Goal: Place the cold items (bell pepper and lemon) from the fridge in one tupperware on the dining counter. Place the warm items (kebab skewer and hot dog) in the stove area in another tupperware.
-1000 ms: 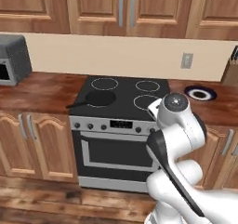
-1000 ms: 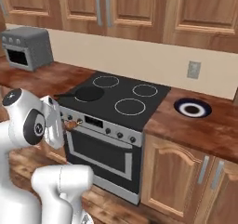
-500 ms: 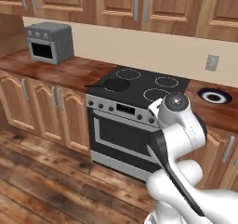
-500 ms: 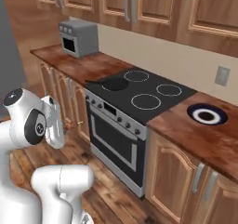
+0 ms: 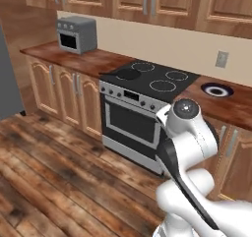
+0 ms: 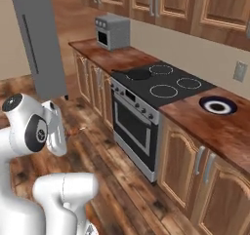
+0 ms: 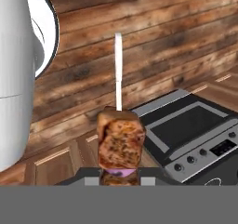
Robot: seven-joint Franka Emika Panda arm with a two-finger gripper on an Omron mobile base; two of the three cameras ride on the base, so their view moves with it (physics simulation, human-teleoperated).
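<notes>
Gripper (image 7: 119, 179) is clamped on the kebab skewer (image 7: 120, 144), its jaws nearly closed around the meat chunks, with the white stick running straight out ahead. To its right lies the stove (image 7: 195, 135); I cannot see a tupperware to carry it to.

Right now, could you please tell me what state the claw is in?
Claw: closed, holding the kebab skewer.

Kebab skewer (image 7: 120, 141): we see browned meat chunks, white stick pointing away, clamped in our tool (image 7: 120, 179).
</notes>
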